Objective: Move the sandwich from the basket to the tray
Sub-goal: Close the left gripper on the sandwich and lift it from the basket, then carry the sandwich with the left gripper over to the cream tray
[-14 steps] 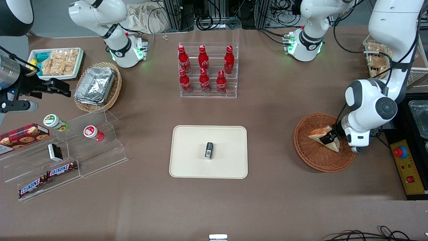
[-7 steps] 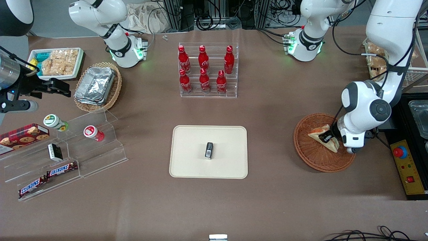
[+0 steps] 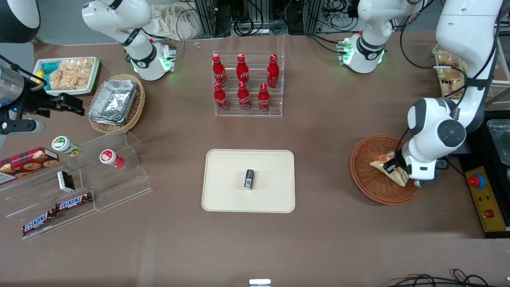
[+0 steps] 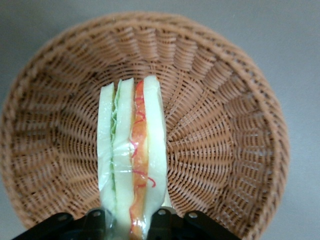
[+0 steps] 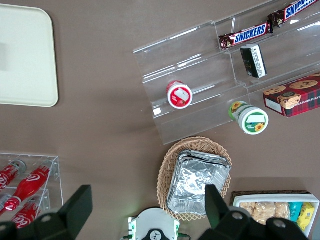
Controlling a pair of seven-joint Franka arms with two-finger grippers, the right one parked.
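Note:
The sandwich, a white-bread wedge with red and green filling, stands on edge in the round reddish-brown wicker basket toward the working arm's end of the table. My left gripper is shut on the sandwich's end nearest the arm. In the left wrist view the sandwich sticks out from between the black fingers of the gripper, with the basket weave below it. The cream tray lies at the middle of the table, well apart from the basket.
A small dark object sits on the tray. An acrylic rack of red bottles stands farther from the camera than the tray. A control box with a red button lies beside the basket. An acrylic shelf and an oval foil-container basket are toward the parked arm's end.
The left arm's wrist has shifted slightly over the basket, first toward the table's middle, then back and a little nearer the camera. The sandwich moved slightly in the basket.

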